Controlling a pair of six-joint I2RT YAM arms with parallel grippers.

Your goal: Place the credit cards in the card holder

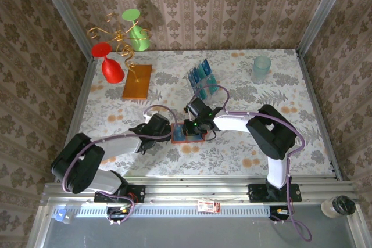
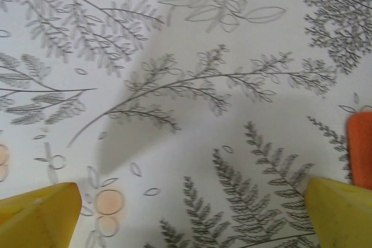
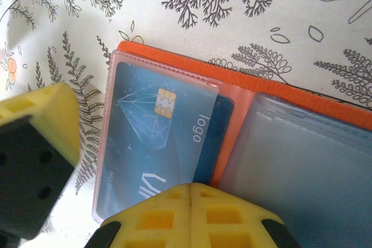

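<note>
Okay, the small orange-red folding card holder lies open and flat around the middle of the table, a little toward the near edge, with both arms bunched over it.

The right gripper sits right on top of it. On the right wrist camera its yellow fingers are pressed together with nothing between them, and the closed tip rests at the near edge of a dark blue plastic card with a gold chip. That card is mostly tucked under the wallet's clear pocket, with one narrow strip poking out on the side facing the fold.

The left gripper is at the wallet's left edge. On its own camera the jaws are spread wide and empty over bare cloth, and the orange edge of the card holder is just beside the right-hand finger.

Here's what matters, as I read it: the exposed strip is on the fold side, so any finishing nudge has to run from the fold toward the wallet's outer edge. The right arm is already placed for that, and the left could brace the wallet.

The remaining teal cards stand in the clear plastic slotted rack toward the far edge, well apart from the wallet. The right arm is the nearer one to them.
</note>
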